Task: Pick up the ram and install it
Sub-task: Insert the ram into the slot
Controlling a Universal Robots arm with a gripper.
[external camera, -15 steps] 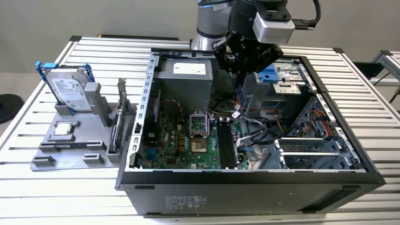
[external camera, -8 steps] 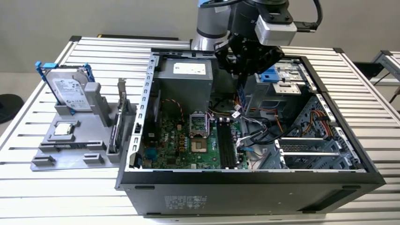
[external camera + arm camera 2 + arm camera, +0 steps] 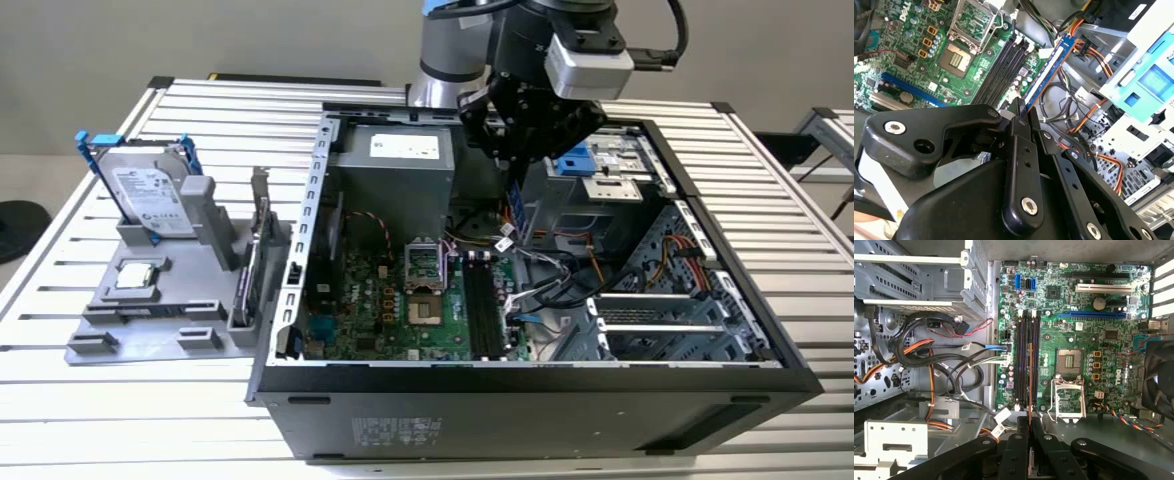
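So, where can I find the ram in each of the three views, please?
Exterior view: the ram hangs as a thin bluish strip below the gripper.
Second wrist view: it is a blue-edged stick running out from the gripper.
First wrist view: it is a thin edge-on line over the memory slots.
Shared landmark: the memory slots.

Room is open between the held narrow dark ram (image 3: pixel 1048 71) and the long black memory slots (image 3: pixel 1026 360); black and orange cables (image 3: pixel 939 358) crowd beside the slots.
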